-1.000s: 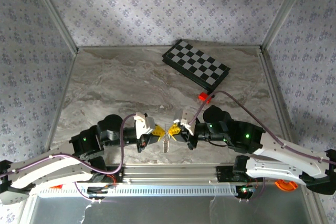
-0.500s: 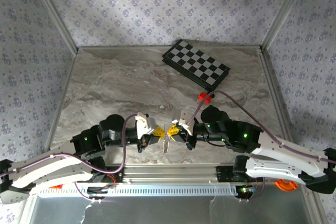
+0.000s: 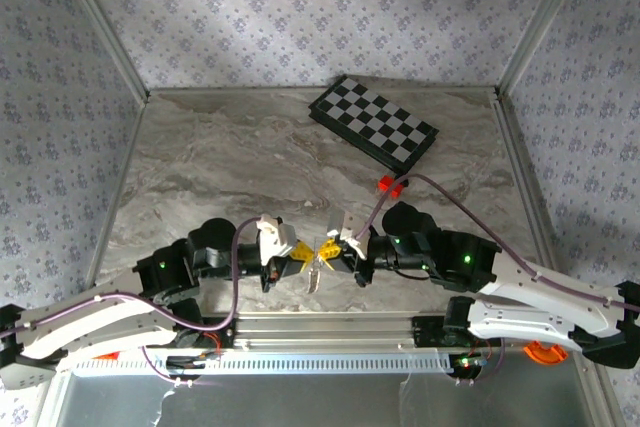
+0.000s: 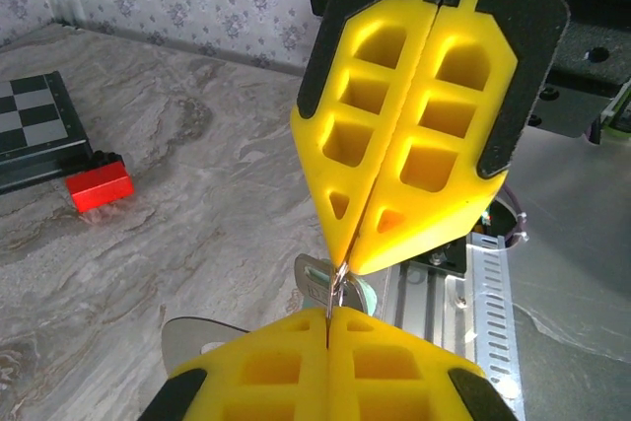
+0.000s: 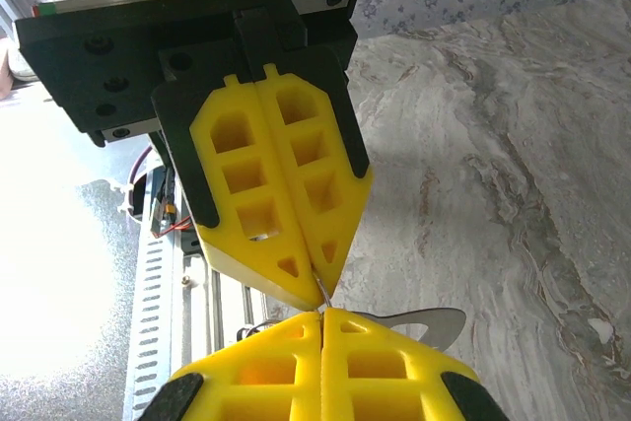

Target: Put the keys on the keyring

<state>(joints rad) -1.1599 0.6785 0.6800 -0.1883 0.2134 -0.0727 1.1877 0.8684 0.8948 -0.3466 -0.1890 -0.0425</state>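
"So, where's the ring point(image 5: 319, 290)?"
"Over the bench point(image 3: 250, 157) at 6 o'clock, pinched by the left gripper point(image 3: 303, 250) and right gripper point(image 3: 328, 250), both clenched tip to tip."
"And the keys point(image 3: 315, 275)?"
"Hanging right under those tips."

The left arm point(image 3: 195, 255) and right arm point(image 3: 440, 252) reach inward, their yellow jaws closed, tips meeting.

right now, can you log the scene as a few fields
left gripper: shut, pinching the keyring
right gripper: shut on the same keyring, tip to tip with the left
keys: hanging from the keyring between the tips
red block: on the table, beside the chessboard
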